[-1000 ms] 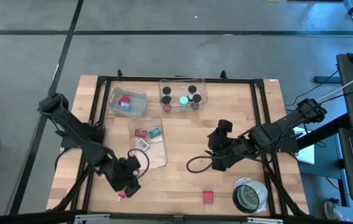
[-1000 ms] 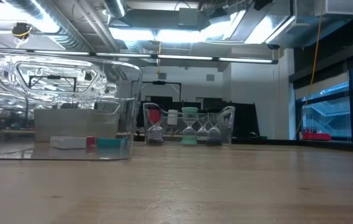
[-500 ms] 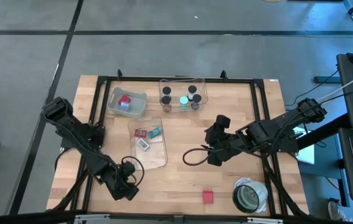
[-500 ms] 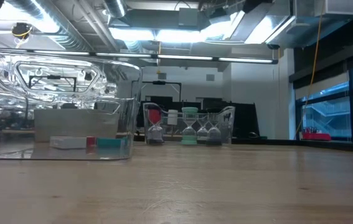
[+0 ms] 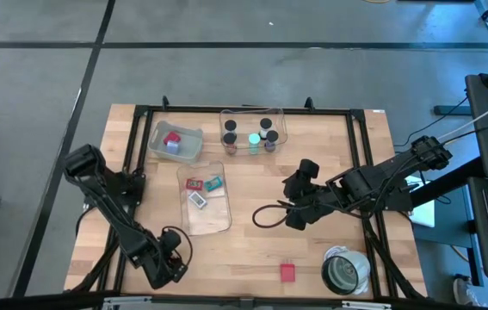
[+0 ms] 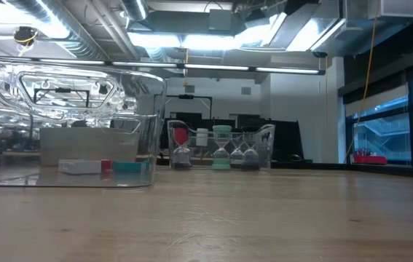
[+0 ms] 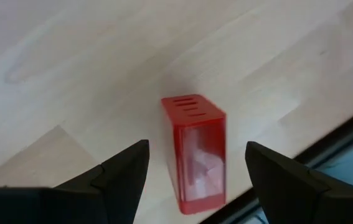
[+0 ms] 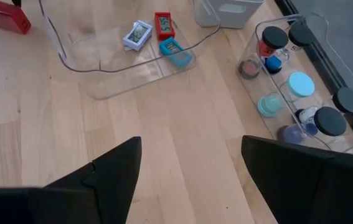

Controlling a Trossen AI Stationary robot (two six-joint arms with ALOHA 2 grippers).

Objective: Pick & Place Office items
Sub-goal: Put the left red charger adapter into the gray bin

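Note:
A small red block (image 7: pixel 195 152) with slots in one end rests on the wood near the table's near left edge. My left gripper (image 7: pixel 196 149) is open with one finger on either side of it and a gap to each. In the high view my left gripper (image 5: pixel 164 267) hides the block. My right gripper (image 5: pixel 297 209) is open and empty over the table's middle right, also shown in its wrist view (image 8: pixel 192 142). A second red block (image 5: pixel 287 273) lies near the front edge. Most other items sit in clear bins.
A flat clear bin (image 5: pixel 205 198) holds red, teal and white pieces. A far bin (image 5: pixel 252 131) holds capped cylinders, one with a cyan cap. A third bin (image 5: pixel 177 142) holds red and blue blocks. A grey-white open container stands near right. A dark frame rail (image 7: pixel 344 134) runs beside the block.
My left gripper has gone toward the table's near left edge and now stands over the small red block, which has kept its place. My right gripper has shifted a little toward the table's left, then kept still.

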